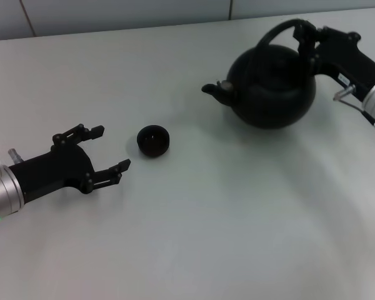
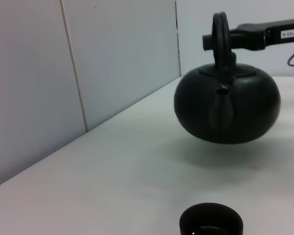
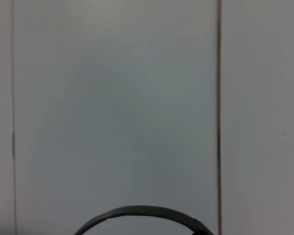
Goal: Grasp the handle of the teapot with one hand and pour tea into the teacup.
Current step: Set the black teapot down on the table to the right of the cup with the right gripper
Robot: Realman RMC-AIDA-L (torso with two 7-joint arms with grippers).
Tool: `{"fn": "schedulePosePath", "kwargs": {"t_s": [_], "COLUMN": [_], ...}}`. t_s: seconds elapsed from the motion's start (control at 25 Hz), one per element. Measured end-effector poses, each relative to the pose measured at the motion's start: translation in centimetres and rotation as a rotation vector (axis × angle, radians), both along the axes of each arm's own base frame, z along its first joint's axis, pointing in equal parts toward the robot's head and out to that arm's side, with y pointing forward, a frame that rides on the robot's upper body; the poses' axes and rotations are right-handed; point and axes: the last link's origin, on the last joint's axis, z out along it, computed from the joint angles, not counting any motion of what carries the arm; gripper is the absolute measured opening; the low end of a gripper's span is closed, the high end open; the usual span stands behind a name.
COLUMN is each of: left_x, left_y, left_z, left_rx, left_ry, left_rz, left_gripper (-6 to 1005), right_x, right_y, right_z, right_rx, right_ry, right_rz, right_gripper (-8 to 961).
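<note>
The right gripper (image 1: 307,39), jaws clamped on the handle (image 1: 272,34), holds the teapot (image 1: 272,84) clear of the table (image 1: 237,219), well apart from the teacup (image 1: 153,140); next, lower it onto the table and let go; beside the cup the left gripper (image 1: 106,150) rests, jaws apart.

Teapot (image 1: 274,87): large, round, squat, matte black. Raised clear of the white table, with a shadow beneath it in the left wrist view. Body roughly level.
Spout (image 1: 217,91): short and stubby, pointing toward the robot's left, on the side facing the teacup.
Handle (image 1: 276,31): tall arched black band rising over the top of the pot, fixed at both sides. Its upper right part is clamped. In the right wrist view only the top of the arch (image 3: 139,213) shows.
Teacup (image 1: 153,140): tiny, round, black, handleless, glossy inside. Upright on the table, well apart from the teapot, toward the robot's left and nearer the robot.
</note>
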Motion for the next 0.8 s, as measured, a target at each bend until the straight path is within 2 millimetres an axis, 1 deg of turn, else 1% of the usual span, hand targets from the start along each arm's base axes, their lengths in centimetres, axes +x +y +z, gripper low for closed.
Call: {"fn": "schedulePosePath", "kwargs": {"t_s": [0.28,0.8], "left_x": [0.1,0.1], "left_y": [-0.1,-0.3], "left_z": [-0.1,-0.2], "left_rx": [-0.005,-0.010], "left_ry": [0.000,-0.003], "left_rz": [-0.008,-0.008], "left_gripper": [860,860], "right_x": [1.3,2.1], "right_y": [-1.2,-2.4], "right_z": [-0.7,-1.3], "right_rx": [-0.008,-0.011], "right_ry": [0.019,0.029], "right_rz": [-0.057,-0.084], "right_gripper": [116,130]}}
